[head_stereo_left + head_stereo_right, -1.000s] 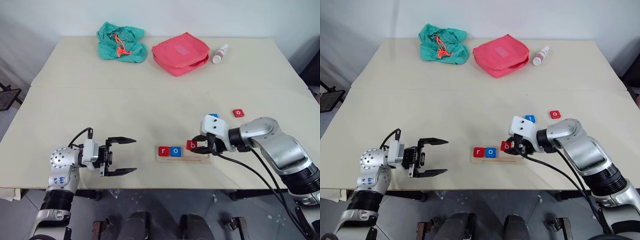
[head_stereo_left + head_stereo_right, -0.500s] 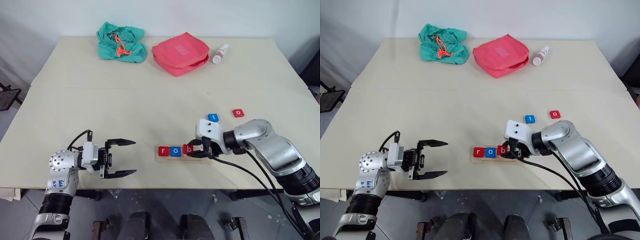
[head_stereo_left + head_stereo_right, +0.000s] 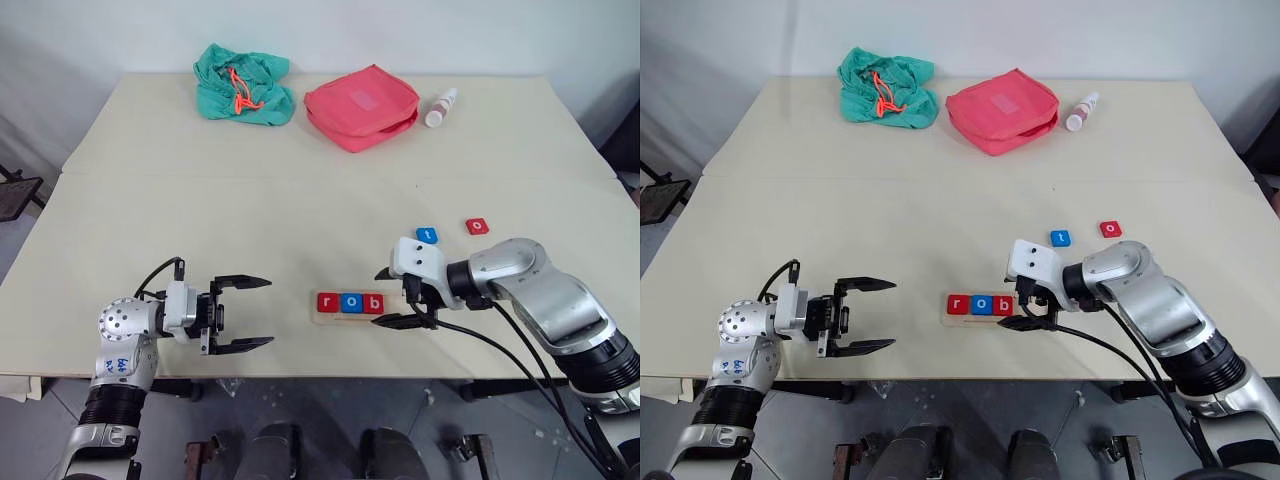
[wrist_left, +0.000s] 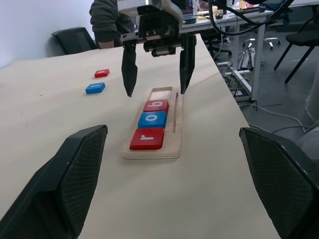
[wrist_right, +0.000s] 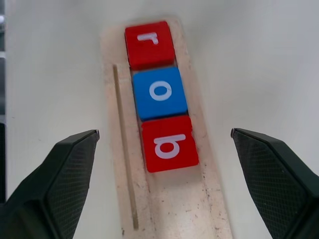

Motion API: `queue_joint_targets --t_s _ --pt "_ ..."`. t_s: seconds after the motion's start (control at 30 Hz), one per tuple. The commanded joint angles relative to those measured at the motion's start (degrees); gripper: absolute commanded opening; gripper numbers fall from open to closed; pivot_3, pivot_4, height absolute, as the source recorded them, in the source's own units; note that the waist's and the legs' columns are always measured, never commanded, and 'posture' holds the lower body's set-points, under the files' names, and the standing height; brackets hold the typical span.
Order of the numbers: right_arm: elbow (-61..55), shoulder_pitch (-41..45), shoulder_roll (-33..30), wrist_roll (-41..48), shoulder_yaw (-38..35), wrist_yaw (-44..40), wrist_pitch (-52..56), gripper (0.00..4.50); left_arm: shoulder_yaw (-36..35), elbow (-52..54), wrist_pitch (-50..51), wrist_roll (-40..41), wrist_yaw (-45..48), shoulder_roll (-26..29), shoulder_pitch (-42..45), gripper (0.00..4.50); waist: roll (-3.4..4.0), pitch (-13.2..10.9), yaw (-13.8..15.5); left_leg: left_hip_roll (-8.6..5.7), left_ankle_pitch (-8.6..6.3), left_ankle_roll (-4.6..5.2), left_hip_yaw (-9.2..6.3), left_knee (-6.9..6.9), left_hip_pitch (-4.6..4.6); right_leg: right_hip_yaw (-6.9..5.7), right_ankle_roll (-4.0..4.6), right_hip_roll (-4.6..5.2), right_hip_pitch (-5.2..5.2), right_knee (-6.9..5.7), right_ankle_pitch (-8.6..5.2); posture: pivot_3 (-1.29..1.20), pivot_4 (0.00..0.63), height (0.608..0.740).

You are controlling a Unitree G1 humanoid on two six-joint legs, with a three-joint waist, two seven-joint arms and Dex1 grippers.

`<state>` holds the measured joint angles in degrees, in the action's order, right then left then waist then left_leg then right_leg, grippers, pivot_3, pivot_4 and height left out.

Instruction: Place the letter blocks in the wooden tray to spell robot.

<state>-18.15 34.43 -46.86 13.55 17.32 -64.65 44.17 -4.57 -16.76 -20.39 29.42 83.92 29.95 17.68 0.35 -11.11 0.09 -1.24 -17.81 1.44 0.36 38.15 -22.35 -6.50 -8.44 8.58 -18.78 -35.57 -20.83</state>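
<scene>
Sitting three letter blocks (image 5: 160,93) in wooden tray (image 5: 199,219), two loose

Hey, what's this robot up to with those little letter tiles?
It is spelling "robot" in a wooden tray. Three tiles sit in it so far: a red r, a blue o and a red b. The right gripper hangs over the b with its jaws open, not holding it. A blue t and a red o wait on the table. The left gripper hovers open off to the side.
</scene>
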Motion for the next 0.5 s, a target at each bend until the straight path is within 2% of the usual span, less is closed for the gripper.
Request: queue_joint_targets --t_s 0.03,0.13,0.33,0.5 --pt "-3.1 -3.1 -2.7 1.8 -4.5 -0.2 -1.1 4.47 -0.6 -0.6 -1.0 0.0 -0.1 -0.3 1.0 4.50 0.00 0.0 0.1 0.00 0.00 0.00 0.01 0.00 0.00 0.00 0.00 0.00 0.00 0.00 0.00 0.00 0.150 0.740" --pt "-3.4 -5.4 -3.6 2.1 -6.1 0.3 -1.7 4.47 -0.5 -1.2 -1.2 -0.2 0.1 -0.6 1.4 4.50 0.00 0.0 0.0 -0.02 0.00 0.00 0.00 0.00 0.00 -0.01 0.00 0.00 0.02 0.01 0.00 0.00 0.150 0.740" --pt "-3.7 -7.4 -3.1 2.6 -8.2 2.2 -2.1 2.48 -0.5 -2.1 -1.3 -0.3 0.4 -0.9 2.1 4.50 -0.01 0.0 -0.1 0.02 0.00 0.00 0.05 -0.02 0.00 -0.01 0.00 -0.01 0.00 0.01 0.00 0.00 0.150 0.740" --pt "0.2 -6.8 -0.7 1.7 -6.0 4.1 -2.5 0.72 -0.4 -1.6 -1.3 -0.5 0.0 -1.2 1.9 4.50 -0.01 0.0 -0.1 0.02 0.00 0.00 0.04 -0.01 0.01 -0.01 0.00 0.00 0.00 0.00 0.00 0.00 0.150 0.740"
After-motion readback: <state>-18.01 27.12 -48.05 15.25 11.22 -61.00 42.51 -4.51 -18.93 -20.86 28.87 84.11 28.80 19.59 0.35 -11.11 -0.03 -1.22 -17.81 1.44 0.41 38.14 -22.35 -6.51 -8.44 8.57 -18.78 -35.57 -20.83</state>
